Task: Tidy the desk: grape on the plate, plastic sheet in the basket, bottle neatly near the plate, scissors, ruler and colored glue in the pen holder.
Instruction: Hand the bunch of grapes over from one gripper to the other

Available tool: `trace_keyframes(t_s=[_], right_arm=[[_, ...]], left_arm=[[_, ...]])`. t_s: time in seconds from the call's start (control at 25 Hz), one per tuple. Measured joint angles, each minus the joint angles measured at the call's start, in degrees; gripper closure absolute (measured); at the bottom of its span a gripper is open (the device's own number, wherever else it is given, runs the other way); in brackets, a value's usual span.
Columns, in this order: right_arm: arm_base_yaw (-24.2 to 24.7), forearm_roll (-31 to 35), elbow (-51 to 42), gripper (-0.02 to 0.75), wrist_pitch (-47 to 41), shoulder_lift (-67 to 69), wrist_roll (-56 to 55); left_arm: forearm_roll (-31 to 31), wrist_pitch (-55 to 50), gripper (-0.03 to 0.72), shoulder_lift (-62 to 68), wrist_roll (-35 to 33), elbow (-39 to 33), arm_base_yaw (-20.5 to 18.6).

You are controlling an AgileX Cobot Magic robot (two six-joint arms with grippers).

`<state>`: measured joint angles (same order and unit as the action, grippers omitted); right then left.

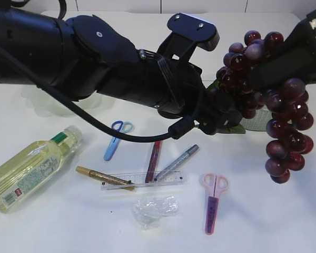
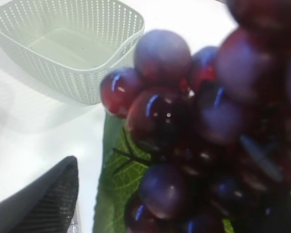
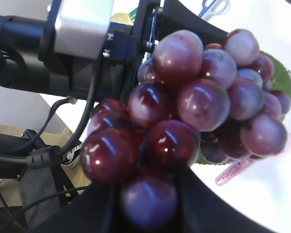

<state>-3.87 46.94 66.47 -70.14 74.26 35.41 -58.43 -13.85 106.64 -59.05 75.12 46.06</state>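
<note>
Above the desk's right side we are gripping the grape (image 1: 274, 100) bunch in the right gripper (image 3: 150, 194), left gripper (image 2: 39, 204) spread empty, needing next a lowering onto the plate.

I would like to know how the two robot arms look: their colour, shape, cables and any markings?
Both arms are black. The left arm is built of thick rounded segments with glossy casings; a black cable loops beneath it, and small screws show on its wrist bracket. Its fingers carry a ribbed, textured pad. In the right wrist view a silver-grey block sits on that arm. The right arm shows no markings.
</note>
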Motion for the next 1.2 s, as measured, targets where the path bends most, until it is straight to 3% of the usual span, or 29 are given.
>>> trace_keyframes(t_s=[0.4, 0.64, 0.8, 1.0, 1.2], right_arm=[[-2.27, -1.69, 0.00, 0.524, 0.00, 0.00, -0.48], [-2.27, -1.87, 0.00, 0.523, 0.00, 0.00, -0.61], [-2.27, -1.96, 0.00, 0.522, 0.00, 0.00, -0.61], [-2.27, -2.00, 0.00, 0.522, 0.00, 0.00, -0.61], [-2.27, -2.09, 0.00, 0.522, 0.00, 0.00, -0.76]], left_arm=[[0.72, 4.62, 0.027, 0.00, 0.00, 0.00, 3.68], [0.84, 5.10, 0.069, 0.00, 0.00, 0.00, 3.82], [0.84, 4.47, 0.192, 0.00, 0.00, 0.00, 3.82], [0.84, 2.53, 0.414, 0.00, 0.00, 0.00, 3.82], [0.84, 1.71, 0.517, 0.00, 0.00, 0.00, 3.82]])
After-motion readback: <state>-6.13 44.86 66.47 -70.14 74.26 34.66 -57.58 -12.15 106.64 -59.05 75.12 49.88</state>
